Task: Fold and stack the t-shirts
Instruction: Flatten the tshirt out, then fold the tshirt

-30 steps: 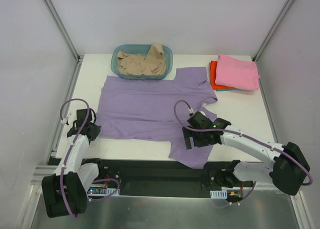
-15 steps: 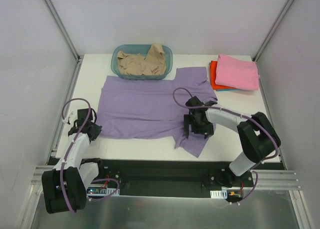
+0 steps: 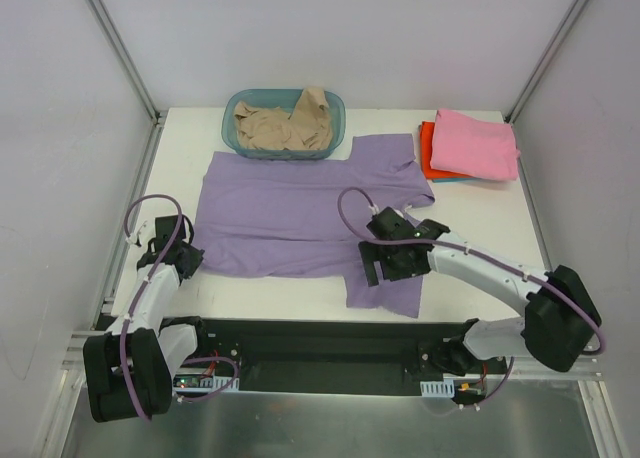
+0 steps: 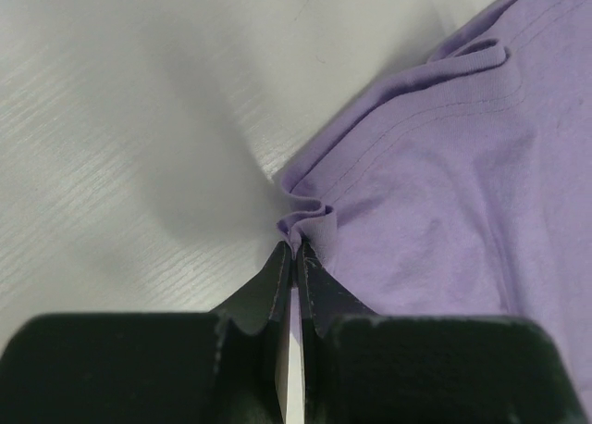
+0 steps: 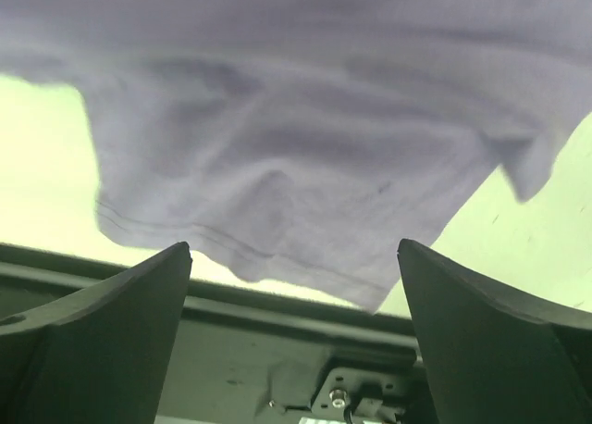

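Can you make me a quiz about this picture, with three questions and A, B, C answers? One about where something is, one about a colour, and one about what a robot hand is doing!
1. Where is the beige t-shirt?
A. In the teal basket
B. On the floor
C. Hanging on the wall

2. What colour is the folded t-shirt on top of the far-right pile?
A. Green
B. Black
C. Pink

3. What is the left gripper doing?
A. Standing wide open
B. Pinching a corner of the purple t-shirt
C. Holding a spoon

Answers:
1 A: it lies crumpled inside the basket.
2 C: the pink t-shirt lies on top of an orange-red t-shirt.
3 B: its jaws are shut on the bunched hem.
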Action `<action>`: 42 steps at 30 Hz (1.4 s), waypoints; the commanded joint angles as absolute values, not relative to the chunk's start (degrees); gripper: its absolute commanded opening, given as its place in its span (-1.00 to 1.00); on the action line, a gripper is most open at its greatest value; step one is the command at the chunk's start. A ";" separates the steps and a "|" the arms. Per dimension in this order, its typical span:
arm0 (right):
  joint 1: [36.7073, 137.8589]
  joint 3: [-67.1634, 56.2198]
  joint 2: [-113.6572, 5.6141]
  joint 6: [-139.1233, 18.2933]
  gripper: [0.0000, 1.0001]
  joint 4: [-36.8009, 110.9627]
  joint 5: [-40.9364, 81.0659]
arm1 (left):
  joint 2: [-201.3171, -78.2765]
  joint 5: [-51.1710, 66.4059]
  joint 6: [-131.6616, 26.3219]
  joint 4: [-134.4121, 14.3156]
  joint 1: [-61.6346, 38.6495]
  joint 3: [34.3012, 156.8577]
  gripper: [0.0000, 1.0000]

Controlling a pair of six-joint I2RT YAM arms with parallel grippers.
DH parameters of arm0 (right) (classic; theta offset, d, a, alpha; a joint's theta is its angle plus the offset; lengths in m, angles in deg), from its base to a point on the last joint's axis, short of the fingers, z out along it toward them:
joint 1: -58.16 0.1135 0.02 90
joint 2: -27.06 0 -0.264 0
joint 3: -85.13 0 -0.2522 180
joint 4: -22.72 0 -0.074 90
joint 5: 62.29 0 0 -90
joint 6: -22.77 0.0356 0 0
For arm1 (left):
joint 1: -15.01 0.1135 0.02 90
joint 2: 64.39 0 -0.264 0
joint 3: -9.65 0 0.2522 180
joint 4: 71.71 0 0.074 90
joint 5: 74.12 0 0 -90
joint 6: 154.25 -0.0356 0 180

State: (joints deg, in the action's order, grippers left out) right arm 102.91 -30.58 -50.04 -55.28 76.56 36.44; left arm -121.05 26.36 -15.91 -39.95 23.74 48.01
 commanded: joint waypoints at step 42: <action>111.23 -46.66 -16.28 -31.46 -0.99 95.53 17.25 | -89.02 31.61 -6.25 -15.77 24.15 47.14 -1.00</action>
